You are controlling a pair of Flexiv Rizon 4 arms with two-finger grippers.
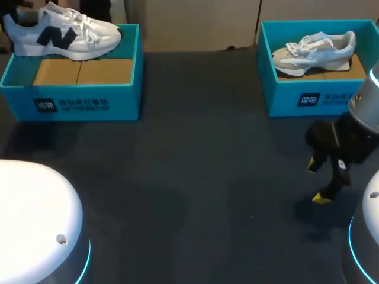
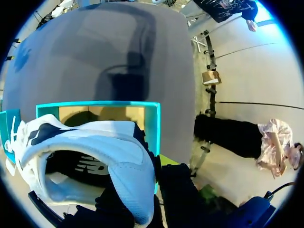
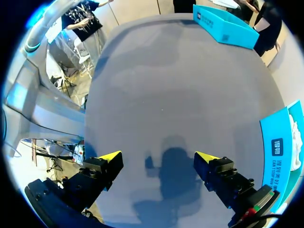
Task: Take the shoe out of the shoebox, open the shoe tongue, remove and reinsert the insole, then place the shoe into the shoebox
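A white sneaker with dark blue side marks [image 1: 65, 32] hangs just above the left teal shoebox [image 1: 77, 97], toe pointing right. In the left wrist view my left gripper [image 2: 149, 190] is shut on the heel of this sneaker [image 2: 95, 142], with the box's rim [image 2: 97, 105] ahead below it. One yellow fingertip [image 2: 166, 159] shows beside the heel. In the head view the picture's left edge mostly cuts off that gripper. My right gripper [image 1: 317, 180] [image 3: 159, 156] hangs open and empty over bare table, in front of the right box.
A second teal shoebox [image 1: 296, 100] [image 3: 278, 147] at the back right holds a pale grey sneaker [image 1: 317, 52]. White arm bases stand at the front left [image 1: 35, 219] and front right [image 1: 370, 236]. The dark tabletop [image 1: 195, 177] lies between the boxes.
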